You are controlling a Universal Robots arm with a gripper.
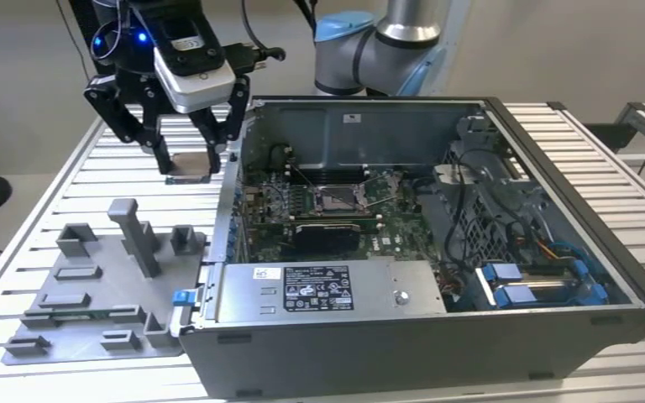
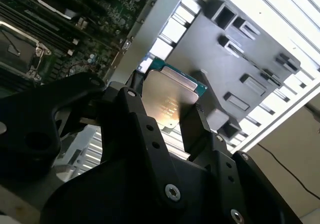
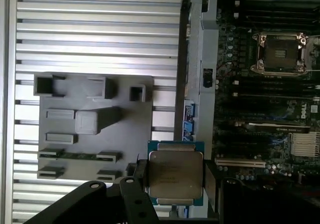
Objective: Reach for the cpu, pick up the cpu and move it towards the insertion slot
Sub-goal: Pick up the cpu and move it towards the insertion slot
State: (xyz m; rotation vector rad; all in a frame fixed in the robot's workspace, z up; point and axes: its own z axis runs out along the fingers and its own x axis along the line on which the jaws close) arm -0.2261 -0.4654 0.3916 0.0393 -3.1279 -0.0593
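Hand [image 1: 191,161] clenched on the cpu [image 3: 175,173], up over the bench [image 1: 65,168] beside the case wall [image 3: 209,39]; carry step, and reaching the insertion slot [image 1: 338,199] likely calls for clearing that wall with the chip level.

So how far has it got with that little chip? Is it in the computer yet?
Done: the pickup. The pincer is shut on the cpu, holding it above the slatted table.
In hand: the carry. In the exterior view the chip hangs outside the computer case, on the exterior view's left of its wall.
Left: it is not yet over the insertion slot inside the case.
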